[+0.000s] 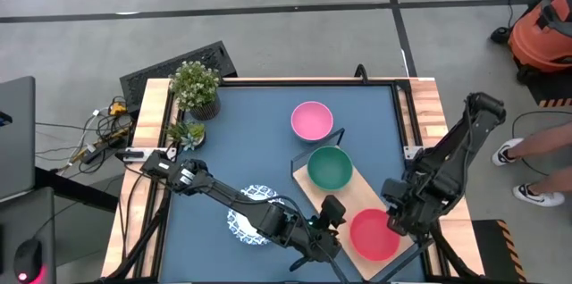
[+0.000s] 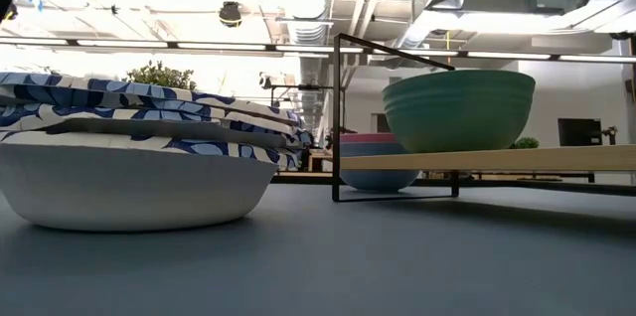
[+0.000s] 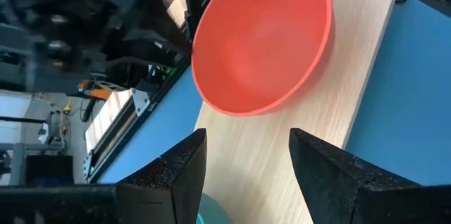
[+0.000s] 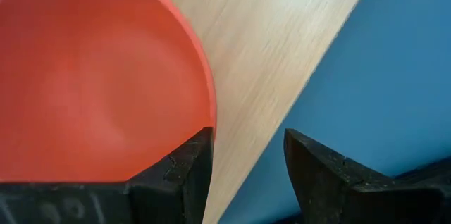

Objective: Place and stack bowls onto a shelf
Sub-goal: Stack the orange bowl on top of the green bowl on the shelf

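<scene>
Red bowl [image 1: 374,233] sits on shelf [image 1: 362,196]. Right gripper [image 4: 246,164] & left gripper [image 3: 246,171] are spread, nothing pinched; bowl could be knocked off if bumped.

The blue tabletop [image 1: 241,141] carries the light-wood shelf [image 1: 362,196], which bears the green bowl [image 1: 329,167] and red bowl [image 1: 374,234], plus the pink bowl [image 1: 312,121], patterned bowls [image 1: 241,223] and two potted plants [image 1: 195,87].
</scene>
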Controlling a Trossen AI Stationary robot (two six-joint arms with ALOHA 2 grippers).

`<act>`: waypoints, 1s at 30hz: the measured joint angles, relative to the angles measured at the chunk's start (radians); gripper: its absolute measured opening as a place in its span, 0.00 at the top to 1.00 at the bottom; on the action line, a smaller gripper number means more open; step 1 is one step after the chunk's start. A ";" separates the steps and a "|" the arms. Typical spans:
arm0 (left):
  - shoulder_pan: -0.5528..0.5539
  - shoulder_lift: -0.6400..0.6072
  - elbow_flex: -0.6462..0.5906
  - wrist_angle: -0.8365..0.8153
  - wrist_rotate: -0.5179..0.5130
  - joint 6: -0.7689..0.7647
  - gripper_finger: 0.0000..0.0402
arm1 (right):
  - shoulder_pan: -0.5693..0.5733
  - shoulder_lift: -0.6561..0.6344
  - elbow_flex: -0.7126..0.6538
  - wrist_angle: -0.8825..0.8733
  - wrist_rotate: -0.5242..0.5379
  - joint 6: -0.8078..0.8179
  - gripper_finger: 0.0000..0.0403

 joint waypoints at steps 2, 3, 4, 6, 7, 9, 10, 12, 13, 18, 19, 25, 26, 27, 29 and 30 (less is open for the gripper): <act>0.000 0.000 0.000 0.000 0.000 -0.011 0.53 | 0.000 0.012 -0.013 0.024 -0.017 -0.014 0.51; 0.000 0.000 0.000 0.000 0.000 -0.015 0.53 | 0.000 0.017 -0.017 0.030 -0.020 -0.015 0.51; 0.000 0.000 0.000 0.000 0.000 -0.016 0.53 | -0.001 0.020 -0.024 0.036 -0.020 -0.015 0.51; 0.000 0.000 0.000 0.000 0.000 -0.016 0.53 | -0.001 0.023 -0.029 0.038 -0.021 -0.014 0.51; 0.000 0.000 0.000 0.001 0.000 -0.016 0.53 | -0.001 0.023 -0.029 0.038 -0.021 -0.011 0.51; 0.003 0.000 0.000 0.003 0.000 -0.016 0.53 | -0.001 0.021 -0.029 0.040 -0.022 -0.010 0.51; 0.003 0.000 0.000 0.002 0.000 -0.016 0.53 | -0.001 0.016 -0.029 0.041 -0.022 -0.010 0.51; 0.005 0.000 0.000 0.002 0.000 -0.016 0.53 | -0.001 -0.003 -0.029 0.042 -0.030 0.005 0.51; 0.005 0.000 0.000 0.003 -0.001 -0.016 0.53 | -0.001 -0.014 -0.029 0.041 -0.030 0.013 0.51; 0.008 0.000 0.000 0.003 -0.014 -0.024 0.53 | -0.001 -0.077 -0.029 0.044 -0.028 0.030 0.51; 0.009 0.000 0.000 0.003 -0.016 -0.027 0.53 | -0.001 -0.087 -0.029 0.048 -0.027 0.037 0.51; 0.011 0.000 0.000 0.004 -0.023 -0.065 0.53 | -0.001 -0.088 -0.029 0.175 -0.020 0.014 0.51; 0.011 0.000 0.000 0.004 -0.023 -0.069 0.53 | -0.001 -0.077 -0.029 0.180 -0.017 0.011 0.51; 0.011 0.000 0.000 0.004 -0.023 -0.070 0.53 | -0.001 -0.063 -0.029 0.177 -0.017 0.009 0.51; 0.011 0.000 0.000 0.004 -0.023 -0.071 0.53 | -0.001 -0.030 -0.029 0.162 -0.017 0.006 0.51; 0.011 0.000 0.000 0.004 -0.023 -0.071 0.53 | -0.001 -0.013 -0.029 0.155 -0.017 -0.001 0.51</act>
